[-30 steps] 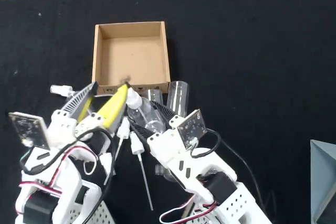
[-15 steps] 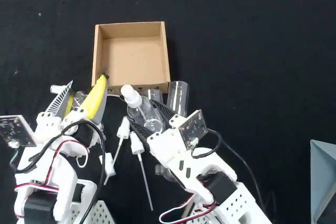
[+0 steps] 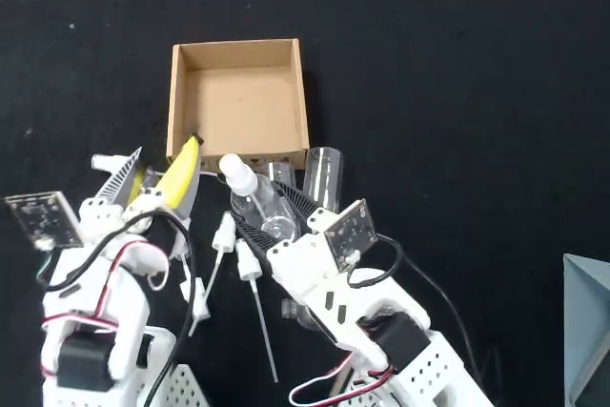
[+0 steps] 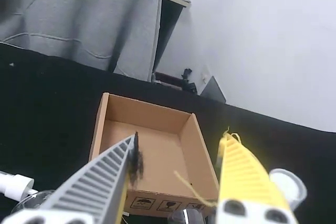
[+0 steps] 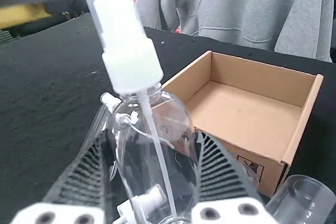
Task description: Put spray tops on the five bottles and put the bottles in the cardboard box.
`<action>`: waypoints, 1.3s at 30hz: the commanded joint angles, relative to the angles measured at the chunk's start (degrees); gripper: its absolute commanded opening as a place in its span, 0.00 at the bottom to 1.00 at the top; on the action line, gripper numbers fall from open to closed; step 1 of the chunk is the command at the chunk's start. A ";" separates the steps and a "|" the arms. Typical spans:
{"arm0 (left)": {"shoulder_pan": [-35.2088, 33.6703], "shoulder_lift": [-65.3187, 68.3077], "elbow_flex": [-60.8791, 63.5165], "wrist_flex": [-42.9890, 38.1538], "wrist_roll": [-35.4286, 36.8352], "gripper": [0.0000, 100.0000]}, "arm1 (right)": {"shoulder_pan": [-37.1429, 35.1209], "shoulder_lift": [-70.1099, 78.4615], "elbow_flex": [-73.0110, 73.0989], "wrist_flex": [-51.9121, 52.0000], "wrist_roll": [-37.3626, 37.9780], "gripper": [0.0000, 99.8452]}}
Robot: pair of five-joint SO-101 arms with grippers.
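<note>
The right gripper (image 5: 149,142) is clenched on the body of a clear spray bottle (image 5: 137,129), one ribbed finger on either flank below the shoulder. The bottle's white spray top (image 5: 123,43) sits on the neck, with its thin dip tube running down inside. Whether the top is threaded fully home cannot be told. In the high view the bottle lies just short of the cardboard box (image 3: 173,102), which sits at twelve o'clock from it. The left gripper (image 3: 164,152) stands released at nine o'clock from the bottle, nothing between its fingers. An uncapped bottle (image 3: 322,173) lies at two o'clock, and loose spray tops (image 3: 223,233) lie on the black table (image 3: 457,92) at seven o'clock. Assessment: the bottle appears empty, so light. Its wall looks thin, smooth and rounded, so it is liable to slip or dent under a hard squeeze. The present mid-body hold is the sound one. The spray top should not bear load, and the loose dip tubes would bend easily.
</note>
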 commanded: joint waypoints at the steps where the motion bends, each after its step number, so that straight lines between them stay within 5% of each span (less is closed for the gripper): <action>1: -0.04 -0.26 2.95 -6.95 0.09 0.23 | 1.58 -5.32 -1.45 -2.02 -0.53 0.02; 8: 0.31 -0.26 4.26 -8.62 0.09 0.23 | 1.58 -5.32 -1.45 -1.85 -0.53 0.02; 23: 14.20 -0.26 3.74 -4.66 -6.24 0.23 | -0.26 -5.32 -1.01 -1.76 -0.18 0.02; 39: 14.90 -0.26 3.74 -4.66 -6.59 0.23 | -0.26 -5.23 -0.92 -1.76 -0.18 0.02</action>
